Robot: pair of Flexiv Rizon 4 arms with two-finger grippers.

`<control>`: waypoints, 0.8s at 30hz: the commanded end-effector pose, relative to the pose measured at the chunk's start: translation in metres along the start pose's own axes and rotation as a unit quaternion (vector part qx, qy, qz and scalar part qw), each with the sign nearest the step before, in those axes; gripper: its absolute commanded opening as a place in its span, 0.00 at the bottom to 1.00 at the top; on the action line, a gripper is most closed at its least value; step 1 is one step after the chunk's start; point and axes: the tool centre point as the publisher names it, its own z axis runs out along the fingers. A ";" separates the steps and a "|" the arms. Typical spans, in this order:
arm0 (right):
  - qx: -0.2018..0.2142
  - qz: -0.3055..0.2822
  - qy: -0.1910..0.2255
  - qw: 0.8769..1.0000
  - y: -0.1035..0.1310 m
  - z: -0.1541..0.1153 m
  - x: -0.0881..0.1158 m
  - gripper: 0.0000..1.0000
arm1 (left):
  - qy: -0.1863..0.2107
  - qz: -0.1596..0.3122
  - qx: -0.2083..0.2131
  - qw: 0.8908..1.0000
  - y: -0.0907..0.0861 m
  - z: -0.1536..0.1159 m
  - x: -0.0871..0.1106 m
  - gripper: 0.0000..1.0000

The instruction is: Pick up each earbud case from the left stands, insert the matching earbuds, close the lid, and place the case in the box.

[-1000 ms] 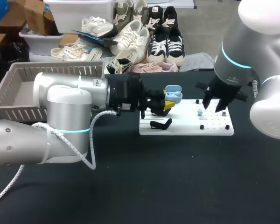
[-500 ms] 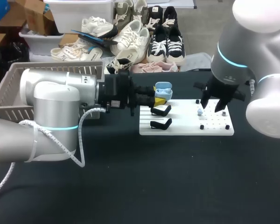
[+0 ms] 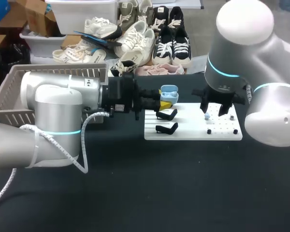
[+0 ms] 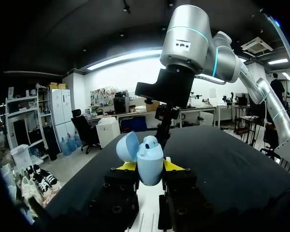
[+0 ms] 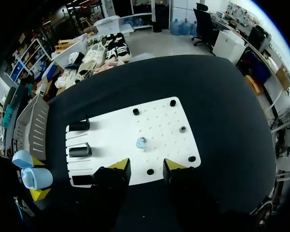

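Your left jaws grip the open case (image 4: 150, 164); right jaws hover released above the earbud (image 5: 141, 142); centre them first.

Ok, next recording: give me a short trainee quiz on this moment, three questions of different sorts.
1. True or false: the left gripper is shut on the blue earbud case, whose lid stands open.
2. Where is the loose blue earbud?
A. in the basket
B. on the white board, ahead of the open right gripper
C. pinched between the right gripper's fingers
3. Short answer: has the case been placed in the grey basket yet?

Key: 1 true; 2 B; 3 no, it is held in the left gripper beside the board.
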 end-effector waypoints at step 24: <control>-0.034 0.080 0.005 0.996 0.011 0.047 -0.009 0.39 | -0.001 0.001 -0.002 1.000 -0.001 0.000 0.000 0.00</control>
